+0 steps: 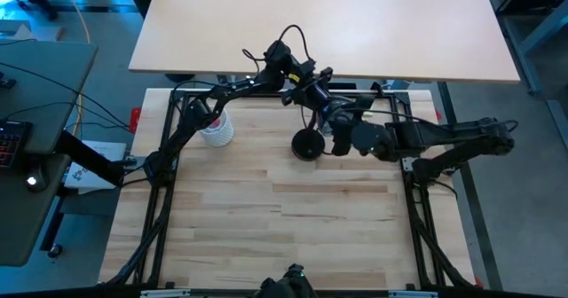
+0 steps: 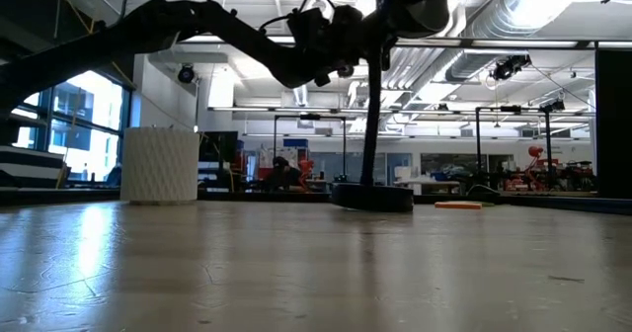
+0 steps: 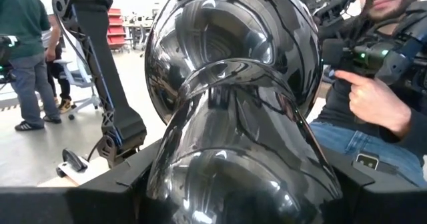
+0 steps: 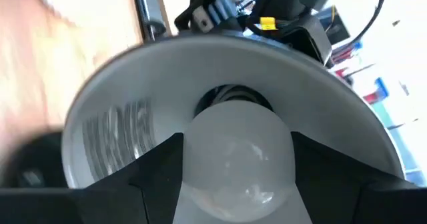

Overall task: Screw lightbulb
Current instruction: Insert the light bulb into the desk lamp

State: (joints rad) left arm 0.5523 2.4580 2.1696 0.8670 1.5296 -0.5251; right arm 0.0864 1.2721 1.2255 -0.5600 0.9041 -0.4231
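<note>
Right wrist view: the right gripper [image 4: 233,177] is clamped on the bulb [image 4: 237,159], seated inside the lamp shade [image 4: 117,91]. Left gripper [image 3: 233,184] hugs the shade's outside, steadying it. The bulb looks light, smooth, breakable: hold the round glass gently.

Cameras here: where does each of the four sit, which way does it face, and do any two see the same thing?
High view: above the table, looking straight down; both arms meet at the black lamp.
Low view: at tabletop height, looking level across; arms reach in from above.
Left wrist view: on the left arm, facing the lamp shade's glossy back, its left hand around it.
Right wrist view: on the right arm, looking into the shade; right hand holds the lightbulb.
Shared: high and low views both show the white cup.
</note>
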